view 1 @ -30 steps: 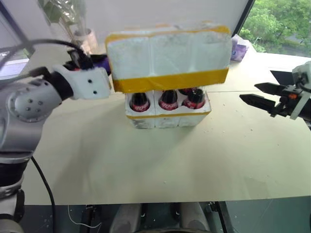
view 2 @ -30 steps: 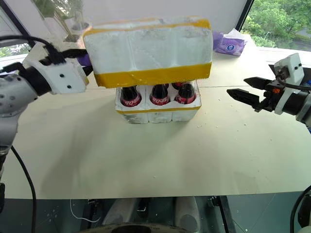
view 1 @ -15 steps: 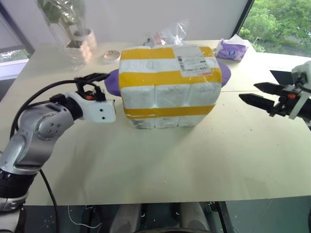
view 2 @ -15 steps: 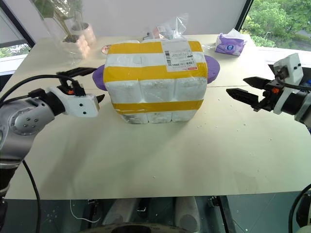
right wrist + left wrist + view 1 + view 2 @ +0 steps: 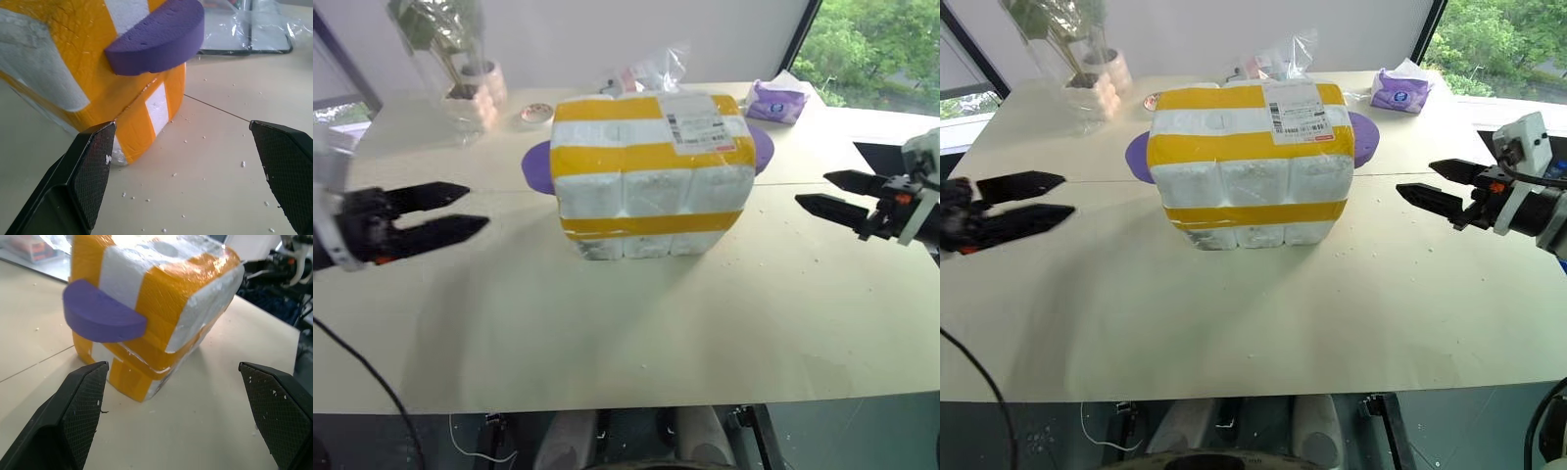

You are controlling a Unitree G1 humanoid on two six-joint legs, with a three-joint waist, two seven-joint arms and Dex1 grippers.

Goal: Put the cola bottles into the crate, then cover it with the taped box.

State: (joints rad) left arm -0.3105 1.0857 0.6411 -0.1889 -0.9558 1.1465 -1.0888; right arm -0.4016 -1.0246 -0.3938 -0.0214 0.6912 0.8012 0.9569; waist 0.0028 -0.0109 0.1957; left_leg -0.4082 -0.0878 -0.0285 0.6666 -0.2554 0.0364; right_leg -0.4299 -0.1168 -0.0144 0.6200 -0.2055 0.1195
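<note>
Tabletop (image 5: 607, 333): taped box (image 5: 651, 176) upright, crosswise.

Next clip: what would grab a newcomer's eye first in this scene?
The taped box, white foam banded in bright yellow with a shipping label on top, sits mid-table over the crate, whose base peeks out beneath. Purple foam handles jut from both ends of the box. The left gripper and right gripper hang open on either side, apart from it.

Foam taped box (image 5: 651, 176) (glossy tape)
</note>
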